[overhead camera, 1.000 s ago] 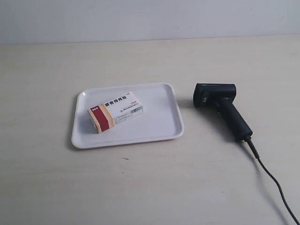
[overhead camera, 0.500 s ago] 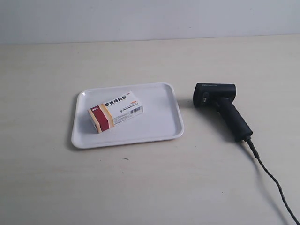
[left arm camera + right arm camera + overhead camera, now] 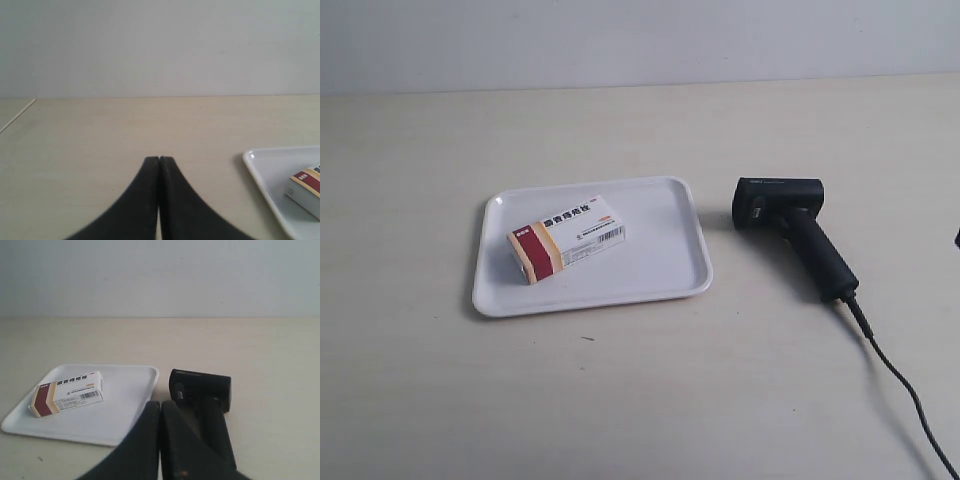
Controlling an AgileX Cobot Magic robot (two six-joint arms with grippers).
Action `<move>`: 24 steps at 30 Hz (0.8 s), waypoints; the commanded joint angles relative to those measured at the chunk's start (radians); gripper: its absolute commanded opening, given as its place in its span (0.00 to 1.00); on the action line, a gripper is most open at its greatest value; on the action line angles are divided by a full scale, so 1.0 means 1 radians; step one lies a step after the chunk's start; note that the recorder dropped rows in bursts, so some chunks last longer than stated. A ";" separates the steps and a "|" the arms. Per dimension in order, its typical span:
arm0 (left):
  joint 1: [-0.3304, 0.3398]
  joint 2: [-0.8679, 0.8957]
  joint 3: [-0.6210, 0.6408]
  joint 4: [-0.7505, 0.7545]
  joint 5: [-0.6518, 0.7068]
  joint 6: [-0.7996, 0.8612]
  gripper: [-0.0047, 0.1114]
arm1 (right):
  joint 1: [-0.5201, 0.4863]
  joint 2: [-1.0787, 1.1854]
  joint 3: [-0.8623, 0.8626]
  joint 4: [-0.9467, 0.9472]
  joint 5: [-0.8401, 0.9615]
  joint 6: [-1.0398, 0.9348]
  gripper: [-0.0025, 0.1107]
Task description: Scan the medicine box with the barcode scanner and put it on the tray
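Surface: pale beige table (image 3: 620, 400), plain light wall behind
Tray: white tray (image 3: 665, 275) flat on the table, ahead of both grippers
Medicine box: medicine box (image 3: 567, 238) lies flat inside the tray, title side up, red-tan stripe end toward the tray's outer edge; touched by neither gripper
Scanner: barcode scanner (image 3: 795, 230) lies on the table just beside the tray, apart from it, cable (image 3: 905, 390) trailing off
Left gripper: left gripper (image 3: 159, 160) fingers pressed together, holding nothing, tray corner off to its side, well clear
Right gripper: right gripper (image 3: 160, 404) fingers closed together, empty, scanner head well beyond its tips; no contact
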 commanded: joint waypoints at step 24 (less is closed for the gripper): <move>0.004 -0.007 0.002 -0.006 0.002 0.005 0.06 | -0.432 -0.330 0.113 0.132 -0.012 -0.101 0.02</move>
